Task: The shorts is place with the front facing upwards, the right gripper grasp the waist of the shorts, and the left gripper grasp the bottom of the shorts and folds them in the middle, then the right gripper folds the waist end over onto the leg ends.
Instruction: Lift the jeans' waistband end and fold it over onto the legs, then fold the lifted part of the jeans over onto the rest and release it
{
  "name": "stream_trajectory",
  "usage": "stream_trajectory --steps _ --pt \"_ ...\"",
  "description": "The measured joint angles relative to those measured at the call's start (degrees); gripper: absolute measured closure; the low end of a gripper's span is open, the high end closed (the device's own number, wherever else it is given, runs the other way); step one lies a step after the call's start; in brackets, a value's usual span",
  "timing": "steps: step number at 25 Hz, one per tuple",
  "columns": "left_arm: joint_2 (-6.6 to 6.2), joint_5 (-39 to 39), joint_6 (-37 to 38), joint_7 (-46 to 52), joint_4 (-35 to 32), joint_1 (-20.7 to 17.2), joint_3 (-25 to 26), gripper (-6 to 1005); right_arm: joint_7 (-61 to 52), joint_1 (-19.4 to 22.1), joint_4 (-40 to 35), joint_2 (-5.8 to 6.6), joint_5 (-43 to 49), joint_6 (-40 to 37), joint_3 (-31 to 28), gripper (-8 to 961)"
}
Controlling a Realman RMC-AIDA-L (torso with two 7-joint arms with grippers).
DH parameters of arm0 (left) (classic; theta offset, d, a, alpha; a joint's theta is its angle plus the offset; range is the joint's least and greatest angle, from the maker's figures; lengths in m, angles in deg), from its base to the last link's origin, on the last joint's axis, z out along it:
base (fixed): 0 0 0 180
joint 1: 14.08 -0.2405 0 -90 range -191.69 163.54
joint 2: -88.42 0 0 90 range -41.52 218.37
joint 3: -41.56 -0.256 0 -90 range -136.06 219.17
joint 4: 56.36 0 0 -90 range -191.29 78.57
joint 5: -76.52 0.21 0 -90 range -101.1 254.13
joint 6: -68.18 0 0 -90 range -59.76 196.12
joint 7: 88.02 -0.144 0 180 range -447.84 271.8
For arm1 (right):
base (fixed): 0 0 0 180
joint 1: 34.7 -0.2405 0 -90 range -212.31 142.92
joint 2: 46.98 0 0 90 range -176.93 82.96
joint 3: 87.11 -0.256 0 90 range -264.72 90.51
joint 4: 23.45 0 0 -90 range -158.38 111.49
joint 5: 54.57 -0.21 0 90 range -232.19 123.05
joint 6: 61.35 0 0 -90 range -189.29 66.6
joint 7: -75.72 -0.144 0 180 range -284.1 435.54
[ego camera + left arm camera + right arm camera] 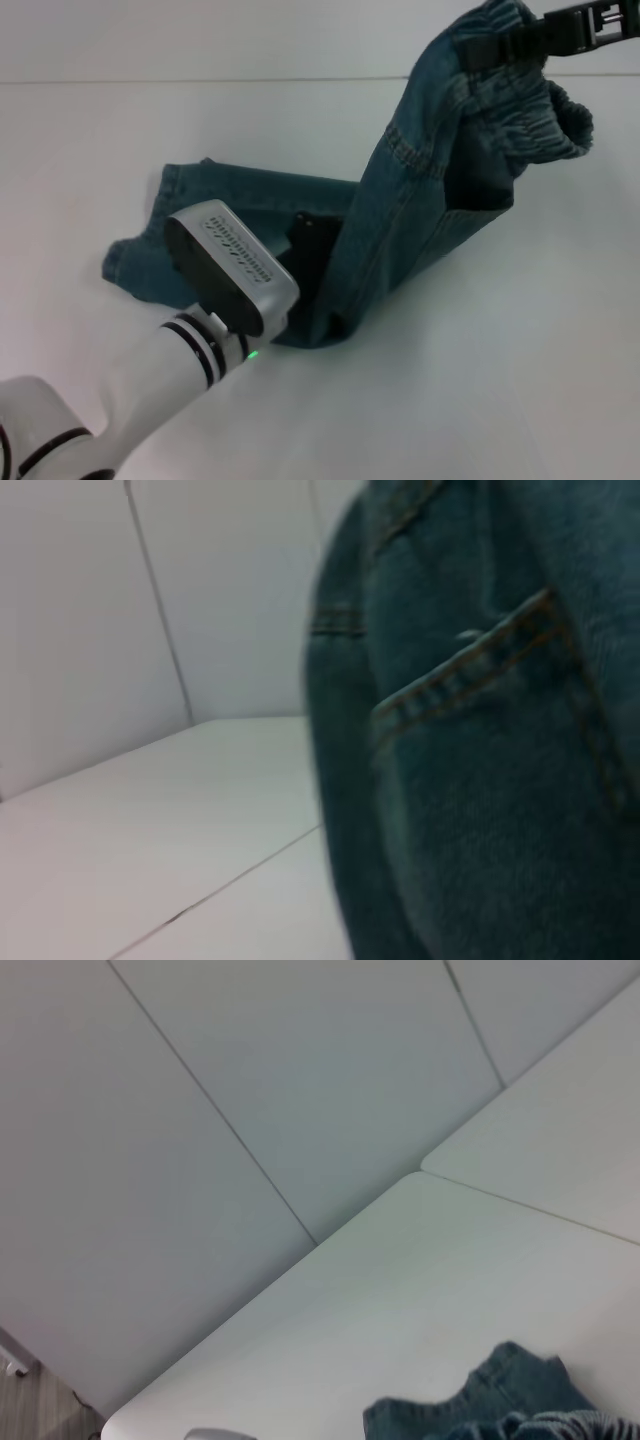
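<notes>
The blue denim shorts [400,200] lie partly on the white table [500,380]. Their leg ends [150,260] rest flat at the left. The elastic waist [520,110] is lifted high at the upper right, where my right gripper [500,47] is shut on it. My left gripper [316,245] sits low at the middle of the shorts, against the raised cloth and partly hidden by it. The right half of the left wrist view is filled with close denim [480,760] and pocket stitching. In the right wrist view only a bit of the waistband [510,1400] shows.
The white table surface spreads around the shorts on all sides. A white panelled wall [250,1110] stands behind the table. My left forearm [150,400] crosses the near left of the table.
</notes>
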Motion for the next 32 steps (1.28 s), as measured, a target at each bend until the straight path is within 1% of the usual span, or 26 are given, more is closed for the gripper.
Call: stream_trajectory --steps 5,7,10,16,18,19,22,23,24,25,26,27,28,30,32 --pt "0.01 8.9 -1.2 0.0 1.9 -1.0 6.9 999 -0.2 -1.5 0.0 -0.49 1.5 0.4 0.3 852" --pt "0.00 9.6 -1.2 0.0 1.9 -1.3 7.5 999 -0.1 -1.7 0.1 -0.64 2.0 0.7 0.3 851" --pt "0.01 10.6 -0.7 0.0 1.1 -2.6 9.0 999 0.2 -1.9 0.4 -0.73 2.6 1.2 0.3 850" --pt "0.00 10.7 5.6 0.1 -2.5 -8.3 14.5 999 0.5 -1.6 0.6 -0.81 2.9 1.7 0.6 848" --pt "0.00 10.7 8.6 0.2 -4.2 -11.2 16.8 999 0.6 -1.5 0.6 -0.81 2.9 1.7 0.9 847" --pt "0.01 10.7 9.0 0.3 -4.5 -11.6 17.1 999 0.9 -1.5 0.7 -0.81 2.9 1.7 1.0 846" --pt "-0.01 10.6 12.4 1.2 -6.9 -14.8 19.1 998 1.4 -1.8 1.5 -0.82 3.0 2.1 1.8 845" --pt "-0.09 10.6 14.8 3.6 -8.5 -16.5 19.8 998 1.6 -2.0 2.1 -0.81 3.0 2.5 2.2 845" --pt "-0.09 10.6 14.8 3.6 -8.5 -16.5 19.8 998 1.7 -2.3 2.7 -0.82 3.0 2.8 2.6 844" --pt "-0.15 10.7 16.6 6.7 -10.4 -17.8 20.1 997 1.9 -2.6 3.2 -0.86 3.0 3.3 3.1 844" --pt "-0.15 10.7 16.6 6.7 -10.4 -17.8 20.1 997 2.1 -3.1 3.6 -0.98 3.0 3.8 3.6 843" --pt "-0.26 10.8 18.9 15.0 -14.6 -19.7 19.7 996 2.2 -3.4 4.0 -1.11 3.0 4.3 3.9 843" --pt "-0.32 10.8 19.4 18.0 -16.4 -20.2 19.2 996 2.4 -3.9 4.5 -1.32 3.0 4.8 4.3 843" --pt "-0.52 10.9 21.3 27.8 -22.1 -22.0 16.8 995 2.8 -4.9 5.6 -1.62 3.0 6.1 5.6 842" --pt "-0.60 10.9 24.2 35.8 -27.5 -24.2 13.6 994 3.5 -6.2 6.9 -2.05 3.0 7.8 7.7 841"
